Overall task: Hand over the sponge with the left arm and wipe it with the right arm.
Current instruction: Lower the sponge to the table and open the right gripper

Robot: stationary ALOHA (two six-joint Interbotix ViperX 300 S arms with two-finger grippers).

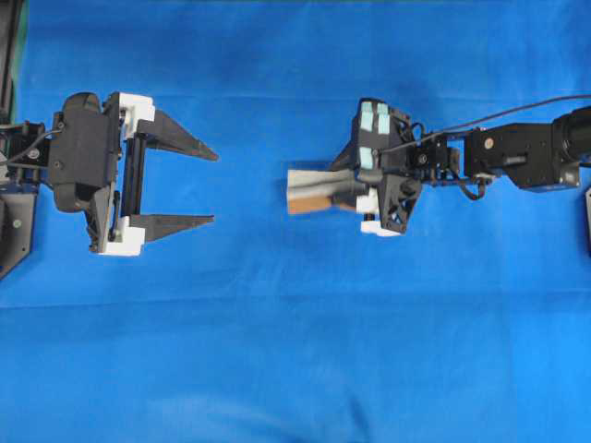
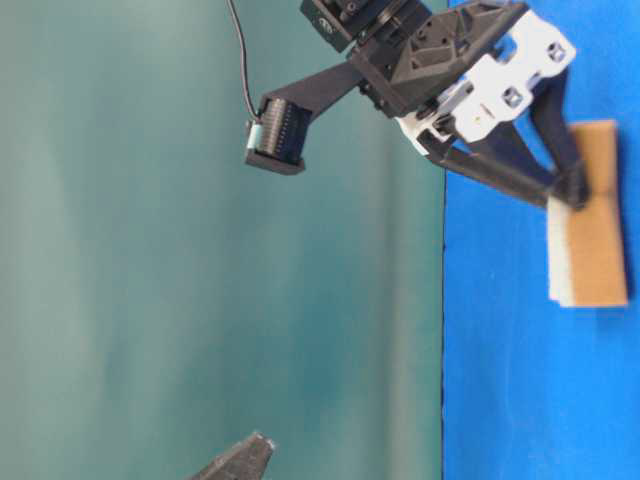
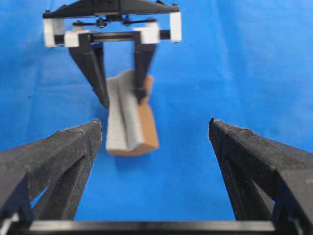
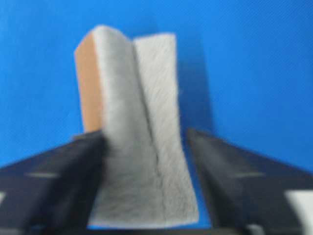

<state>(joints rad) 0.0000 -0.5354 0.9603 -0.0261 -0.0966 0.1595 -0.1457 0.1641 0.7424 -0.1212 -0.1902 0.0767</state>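
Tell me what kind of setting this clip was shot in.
Probably a lab robot bench, not a home: a plain blue cloth covers the table, two black arms face each other, left gripper and right gripper, with one sponge between.

Blue cloth-covered table (image 1: 277, 351), sponge (image 1: 314, 189) lying near its middle.

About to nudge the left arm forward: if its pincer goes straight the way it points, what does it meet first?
Probably the sponge, which lies ahead between the left pincer fingers' line, with the right pincer just behind it. Relative height is unclear.
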